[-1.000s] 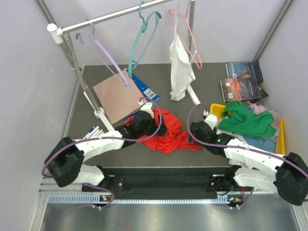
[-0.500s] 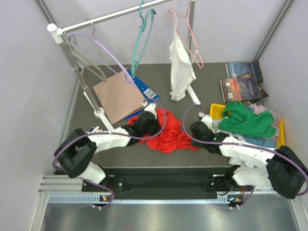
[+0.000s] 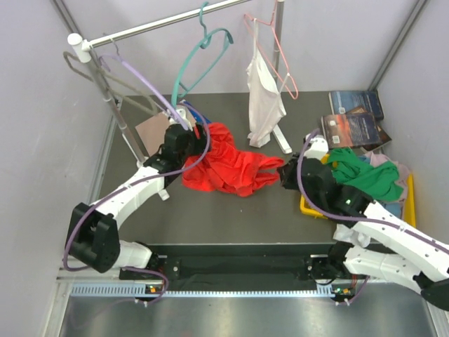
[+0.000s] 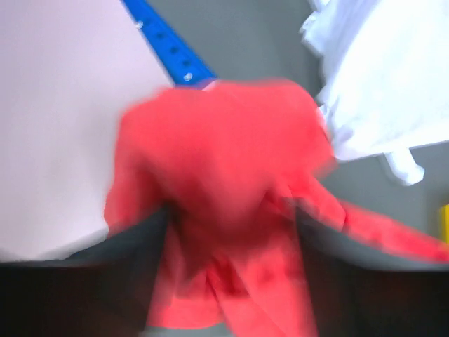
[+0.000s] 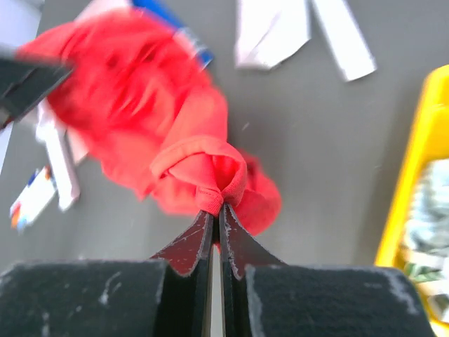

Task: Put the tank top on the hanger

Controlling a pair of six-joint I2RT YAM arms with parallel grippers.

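Big change from 1 second back: the tank top [image 3: 228, 165] is no longer a heap on the table. My left claw [image 3: 184, 137] has swung up and back toward the rack, taking 1 end of the red fabric with it, and the right claw [image 3: 284, 174] has lifted up with the other end. So now the top hangs from the right claw, its other end loose by the open left one, mid-table, sagging in the middle.

Right wrist view is clear: the claw [image 5: 216, 210] is pinched tight on a small fold of the top. Left wrist view is a blurry mess, but red cloth fills the gap between the fingers [image 4: 84, 242], though that claw is open and not gripping it.

The teal hanger [image 3: 200, 60] is on the rail [image 3: 161, 24], tilted, well above the top and not touching it. Spreading the top is good news, but I'd guess I need to find a strap opening next.
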